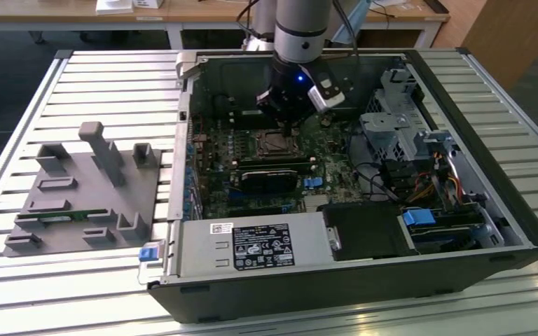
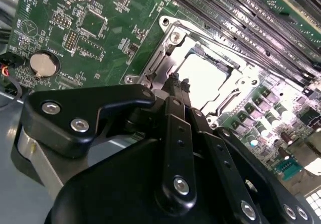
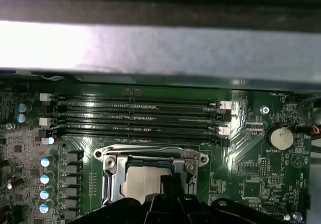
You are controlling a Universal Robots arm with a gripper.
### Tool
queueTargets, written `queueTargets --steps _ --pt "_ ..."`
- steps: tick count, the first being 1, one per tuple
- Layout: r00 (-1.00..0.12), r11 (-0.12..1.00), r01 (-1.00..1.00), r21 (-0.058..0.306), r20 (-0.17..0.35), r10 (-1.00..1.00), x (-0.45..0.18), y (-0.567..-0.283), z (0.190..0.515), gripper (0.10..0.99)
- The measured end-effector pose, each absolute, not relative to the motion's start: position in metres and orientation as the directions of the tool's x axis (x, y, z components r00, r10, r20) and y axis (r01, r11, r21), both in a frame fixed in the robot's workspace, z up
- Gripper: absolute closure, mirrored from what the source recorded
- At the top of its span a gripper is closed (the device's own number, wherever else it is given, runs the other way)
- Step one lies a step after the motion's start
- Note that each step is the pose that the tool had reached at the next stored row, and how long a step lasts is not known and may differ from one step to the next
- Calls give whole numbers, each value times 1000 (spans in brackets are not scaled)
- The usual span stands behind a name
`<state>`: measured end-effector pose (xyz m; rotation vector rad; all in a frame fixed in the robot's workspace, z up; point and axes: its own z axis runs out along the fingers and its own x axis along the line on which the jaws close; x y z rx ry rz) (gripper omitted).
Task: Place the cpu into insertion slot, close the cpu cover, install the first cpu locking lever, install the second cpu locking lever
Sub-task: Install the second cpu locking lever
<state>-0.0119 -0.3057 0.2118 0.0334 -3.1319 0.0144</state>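
Inside the open computer case, the cpu (image 2: 203, 78) (image 3: 140, 184) lies silver face up in the insertion slot (image 1: 274, 143) on the green motherboard. The silver cpu cover (image 2: 173, 38) (image 3: 150, 153) lies flat around it, and the chip shows through its window. My gripper (image 2: 176, 83) (image 3: 168, 181) (image 1: 293, 119) hangs just above one edge of the socket, black fingers pressed together and shut. I cannot tell whether the tips touch a locking lever; a thin metal rod (image 2: 153, 66) runs along that edge of the frame.
Long black memory slots (image 3: 135, 116) (image 2: 235, 13) run beside the socket, with a coin battery (image 3: 280, 137) (image 2: 42, 63) nearby. The case's metal wall (image 3: 150, 48) stands close behind. A grey fixture (image 1: 87, 189) sits at the exterior view's left. The power supply (image 1: 250, 245) and drive cage (image 1: 400, 126) crowd the case.
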Motion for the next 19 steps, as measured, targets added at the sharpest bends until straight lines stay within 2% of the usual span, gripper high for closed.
queueTargets --steps 14,19 --pt "-1000 1000 -21 -8 -5 -21 -14 -307 228 980" --pt "-1000 1000 -21 -6 -5 -21 -14 -316 228 980"
